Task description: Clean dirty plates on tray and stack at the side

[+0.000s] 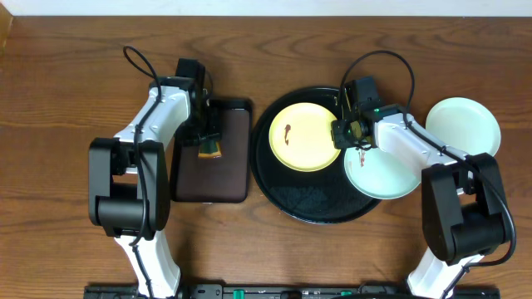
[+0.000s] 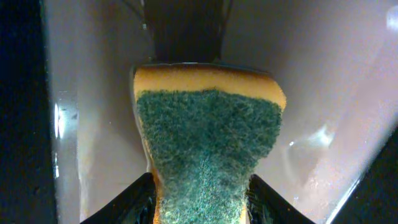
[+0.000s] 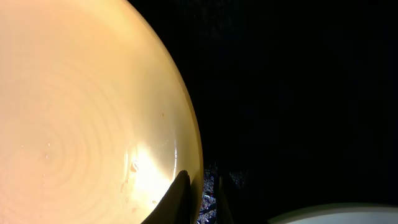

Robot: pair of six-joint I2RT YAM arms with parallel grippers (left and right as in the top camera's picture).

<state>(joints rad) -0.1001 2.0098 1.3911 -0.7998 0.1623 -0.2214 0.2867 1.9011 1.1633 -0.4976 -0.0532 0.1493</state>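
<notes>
Here the right jaws pinch the rim of the yellow plate (image 1: 304,136), which lies on the black tray (image 1: 316,212); the left jaws grip a sponge (image 2: 208,143) over the brown tray (image 1: 212,178)

My worktop (image 1: 66,50) is brown wood, its grain plain to see, with a soft satin sheen. The large round black tray (image 1: 316,209) is glossy, and its floor looks finely speckled close to my right wrist camera. The pale yellow round plate (image 1: 303,137) is smooth and shiny, with faint concentric rings and a dark smear. The pale mint round plate (image 1: 386,178) on that tray and the second mint plate (image 1: 465,124) near the worktop's right edge look smooth, with a gentler shine. The rectangular dark brown tray (image 1: 224,178) is smooth and reflective. My sponge (image 2: 208,143) is yellow foam with a rough green scouring face. My arm shells (image 1: 158,116) are smooth white plastic.
</notes>
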